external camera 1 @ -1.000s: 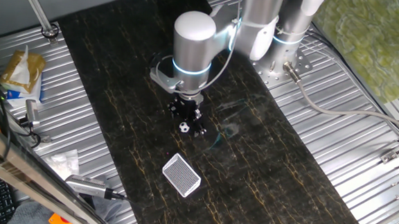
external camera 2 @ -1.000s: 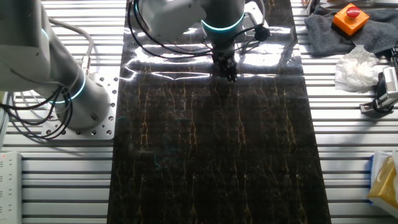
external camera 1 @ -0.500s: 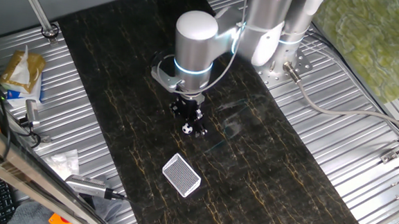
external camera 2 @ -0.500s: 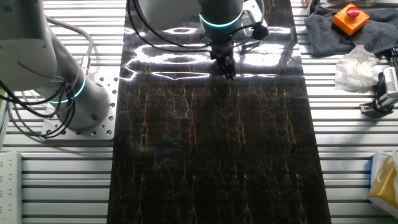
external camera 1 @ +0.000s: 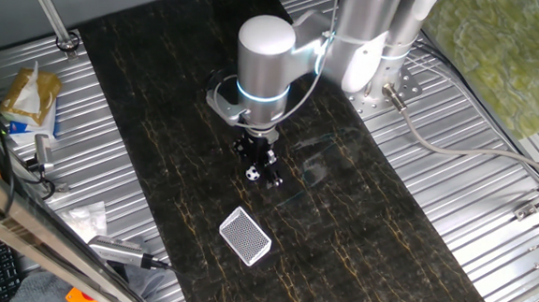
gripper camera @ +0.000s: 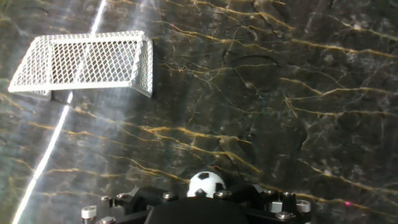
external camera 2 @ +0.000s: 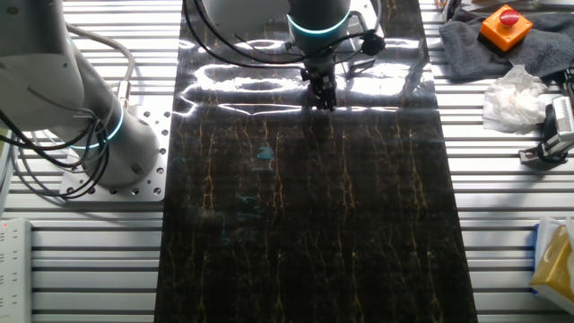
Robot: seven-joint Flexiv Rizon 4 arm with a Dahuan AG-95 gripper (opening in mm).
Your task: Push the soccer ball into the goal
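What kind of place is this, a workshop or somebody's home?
Most likely a robotics lab bench, not a home. A robot arm is bolted to a ribbed metal table, an orange emergency stop button sits to one side, and a dark marble-look mat carries a tiny soccer ball and mesh goal.
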